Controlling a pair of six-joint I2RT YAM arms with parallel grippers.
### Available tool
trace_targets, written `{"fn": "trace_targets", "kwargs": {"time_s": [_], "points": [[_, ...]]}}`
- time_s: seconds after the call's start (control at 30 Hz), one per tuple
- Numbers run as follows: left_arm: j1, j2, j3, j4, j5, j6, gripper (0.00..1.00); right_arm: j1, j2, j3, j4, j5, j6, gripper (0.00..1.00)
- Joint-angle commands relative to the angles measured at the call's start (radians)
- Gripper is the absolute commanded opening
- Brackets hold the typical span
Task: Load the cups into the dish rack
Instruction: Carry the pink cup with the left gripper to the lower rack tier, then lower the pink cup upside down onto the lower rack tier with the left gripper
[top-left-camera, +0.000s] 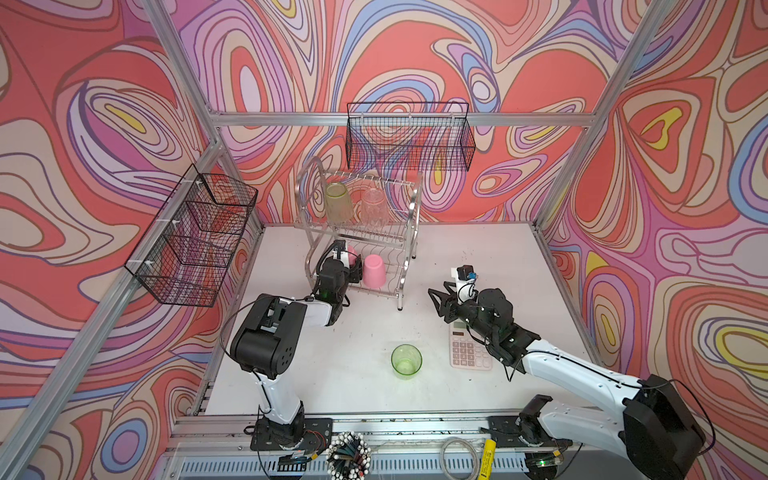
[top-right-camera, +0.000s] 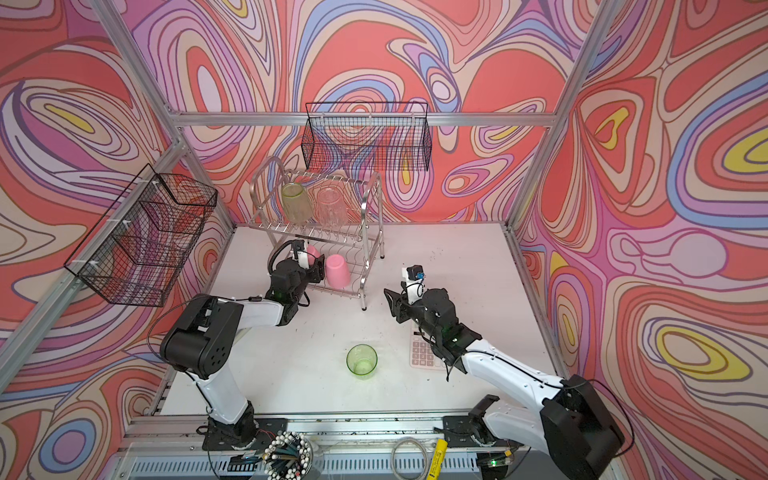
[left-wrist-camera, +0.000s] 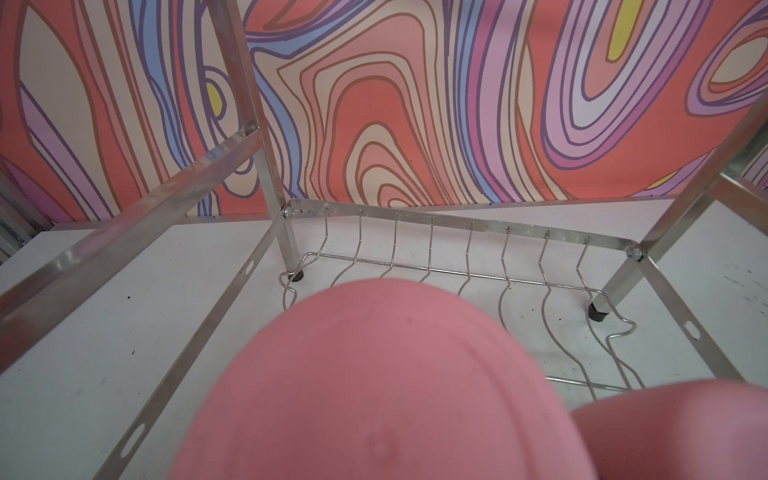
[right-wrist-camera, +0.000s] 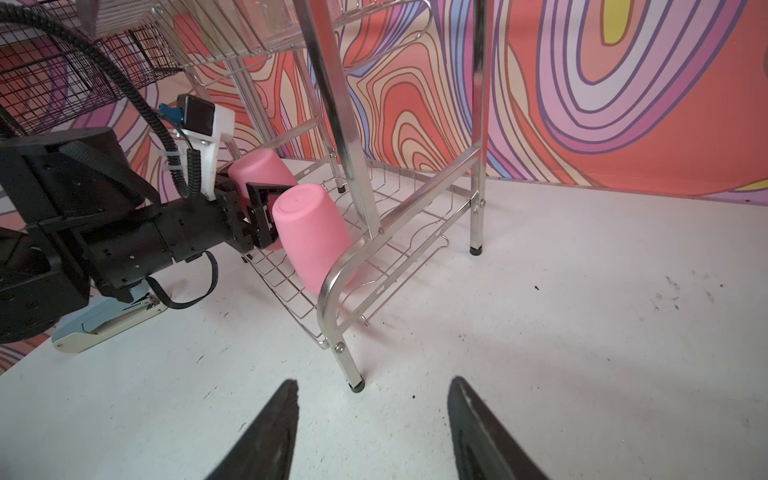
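Observation:
The dish rack (top-left-camera: 409, 216) (top-right-camera: 370, 216) stands at the back of the table. Its upper tier holds a green cup (top-left-camera: 338, 203) (top-right-camera: 296, 203) and a clear ribbed cup (top-left-camera: 375, 208) (top-right-camera: 331, 208), both upside down. One pink cup (top-left-camera: 372, 271) (right-wrist-camera: 311, 237) leans upside down on the lower tier. My left gripper (top-left-camera: 351, 259) (right-wrist-camera: 249, 187) reaches into that tier, shut on a second pink cup (top-right-camera: 312, 251) (left-wrist-camera: 374, 395) (right-wrist-camera: 259, 166); the cup hides its fingers in the left wrist view. Another green cup (top-left-camera: 406, 360) (top-right-camera: 362, 360) stands upright on the table. My right gripper (top-left-camera: 437, 289) (right-wrist-camera: 374, 384) hovers open and empty near the rack's front right foot.
A calculator (top-left-camera: 469, 349) lies under the right arm. A stapler (right-wrist-camera: 108, 324) lies on the table below the left arm. Black mesh baskets hang on the back wall (top-left-camera: 409, 137) and the left wall (top-left-camera: 195, 241). A pen holder (top-left-camera: 348, 455) sits at the front rail.

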Motion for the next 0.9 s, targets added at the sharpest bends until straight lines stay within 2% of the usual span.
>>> {"fn": "trace_targets", "kwargs": {"time_s": [0.0, 0.37, 0.87], "points": [[-0.003, 0.024, 0.023, 0.065, -0.030, 0.012, 0.57, -0.007, 0.013, -0.005, 0.022, -0.013, 0.008, 0.59], [-0.003, 0.067, 0.033, 0.082, -0.033, 0.008, 0.60, -0.013, 0.031, -0.014, 0.040, -0.020, 0.011, 0.59], [-0.003, 0.160, 0.162, 0.039, -0.034, 0.034, 0.60, -0.023, 0.068, -0.016, 0.064, -0.022, 0.015, 0.59]]}}
